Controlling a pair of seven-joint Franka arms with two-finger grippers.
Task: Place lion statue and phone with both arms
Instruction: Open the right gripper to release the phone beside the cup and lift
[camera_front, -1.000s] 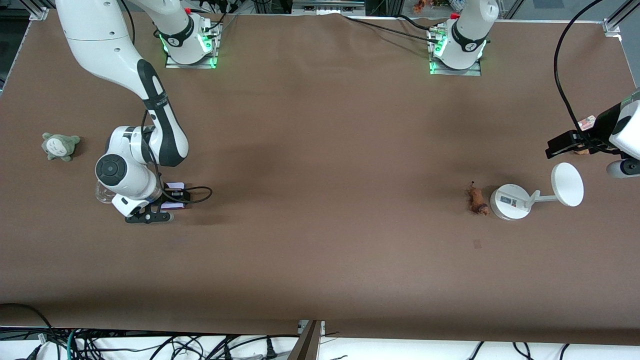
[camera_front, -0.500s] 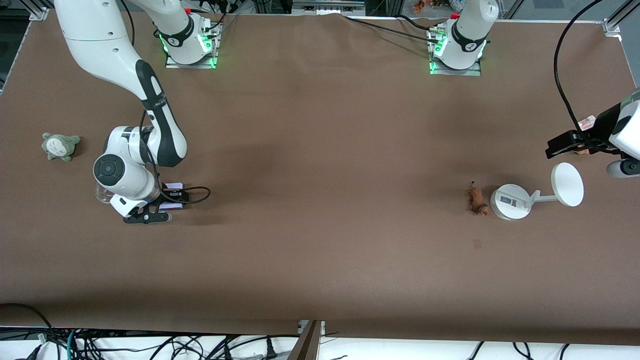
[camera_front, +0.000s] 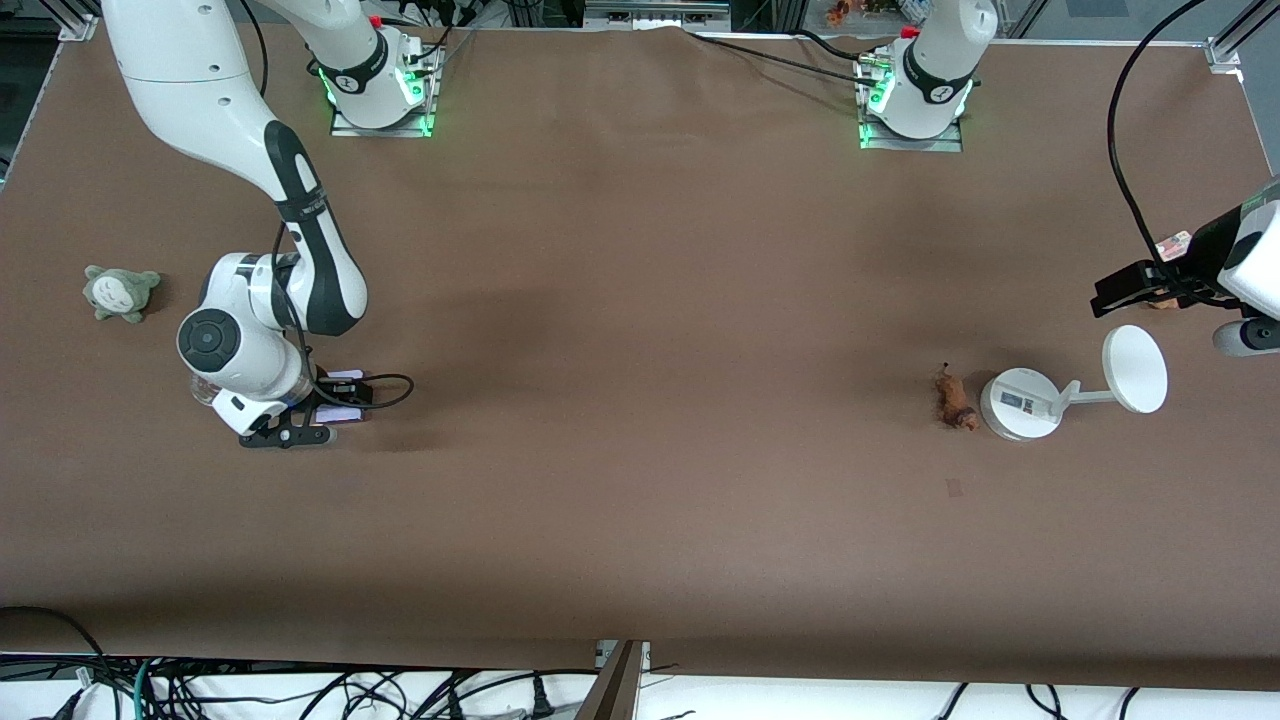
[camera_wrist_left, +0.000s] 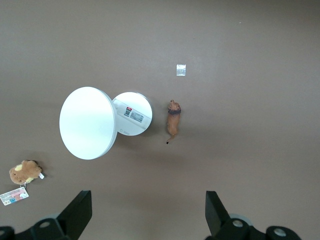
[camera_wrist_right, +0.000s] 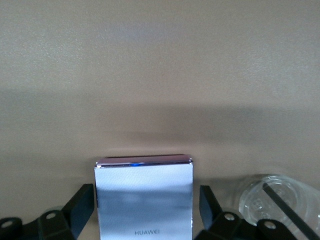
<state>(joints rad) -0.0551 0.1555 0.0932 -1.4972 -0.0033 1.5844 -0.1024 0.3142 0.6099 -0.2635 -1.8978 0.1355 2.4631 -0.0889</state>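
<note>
The phone (camera_front: 345, 376) lies flat on the table toward the right arm's end; in the right wrist view it (camera_wrist_right: 143, 197) shows a pale lavender face. My right gripper (camera_front: 335, 400) is low over it, open, with a finger on each side (camera_wrist_right: 146, 197) and small gaps. The lion statue (camera_front: 955, 400) lies on the table beside a white stand's round base (camera_front: 1020, 405); it also shows in the left wrist view (camera_wrist_left: 173, 125). My left gripper (camera_front: 1125, 290) waits high over the left arm's end of the table, open and empty (camera_wrist_left: 148, 200).
A clear glass cup (camera_wrist_right: 272, 197) stands beside the right gripper. A grey-green plush (camera_front: 120, 292) lies toward the right arm's end. The stand's white disc (camera_front: 1135, 355), a brown plush (camera_wrist_left: 22, 172) with a card tag, and a small paper scrap (camera_wrist_left: 181, 70) lie around the lion.
My right hand has shifted slightly toward the right arm's end of the table, still over the phone. The left arm, lion and stand have not moved.
</note>
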